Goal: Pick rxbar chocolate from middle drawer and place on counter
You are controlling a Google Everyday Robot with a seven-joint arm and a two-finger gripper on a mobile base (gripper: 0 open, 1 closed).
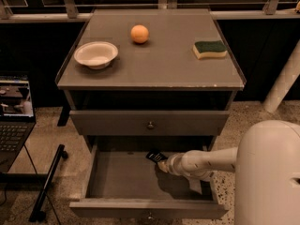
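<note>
The middle drawer (117, 182) is pulled open below the shut drawer front. The rxbar chocolate (154, 156), a small black bar with white lettering, lies tilted near the back of the drawer, right of centre. My gripper (162, 164) reaches into the drawer from the right on the white arm. Its tip is right against the bar's near end. The counter (154, 67) is the grey cabinet top above.
On the counter are a white bowl (96, 54) at the left, an orange (139, 33) at the back and a green-and-yellow sponge (210, 48) at the right. A laptop (14, 109) stands at the left. My white body (269, 172) fills the lower right.
</note>
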